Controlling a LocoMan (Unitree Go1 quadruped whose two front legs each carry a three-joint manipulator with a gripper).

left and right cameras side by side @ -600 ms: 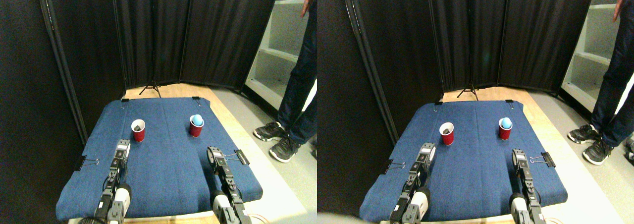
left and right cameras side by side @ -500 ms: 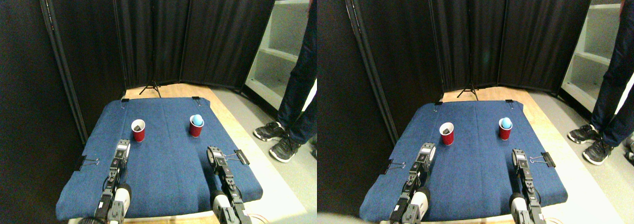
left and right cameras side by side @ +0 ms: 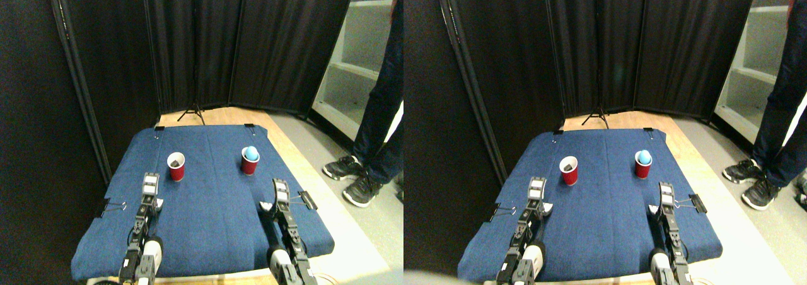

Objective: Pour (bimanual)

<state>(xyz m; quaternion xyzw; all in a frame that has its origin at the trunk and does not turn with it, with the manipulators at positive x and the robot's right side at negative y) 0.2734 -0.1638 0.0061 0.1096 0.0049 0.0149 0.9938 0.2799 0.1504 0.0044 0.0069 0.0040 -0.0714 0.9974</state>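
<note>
both manipulators have changed pose since a moment ago: the left gripper (left and right cameras side by side: pixel 150 183) and the right gripper (left and right cameras side by side: pixel 279 190) now appear narrower and raised slightly toward the cups, as if each wrist has rolled. the cups themselves have not moved. i read this as lining up for the grasp, so the task is only at its approach stage and nothing is held yet. whether either claw is released or clenched i cannot tell; they are too small to read.

the left cup (left and right cameras side by side: pixel 176 166), red with a white rim, stands upright in the centre-left of the frame on the blue cloth (left and right cameras side by side: pixel 208 215), with something small and dark inside. the right cup (left and right cameras side by side: pixel 250 161), also red and upright, sits near the centre with a light blue ball (left and right cameras side by side: pixel 251 152) resting in its mouth. each gripper is below its cup and clearly apart from it.

a person's legs (left and right cameras side by side: pixel 378 127) stand at the right edge.
</note>
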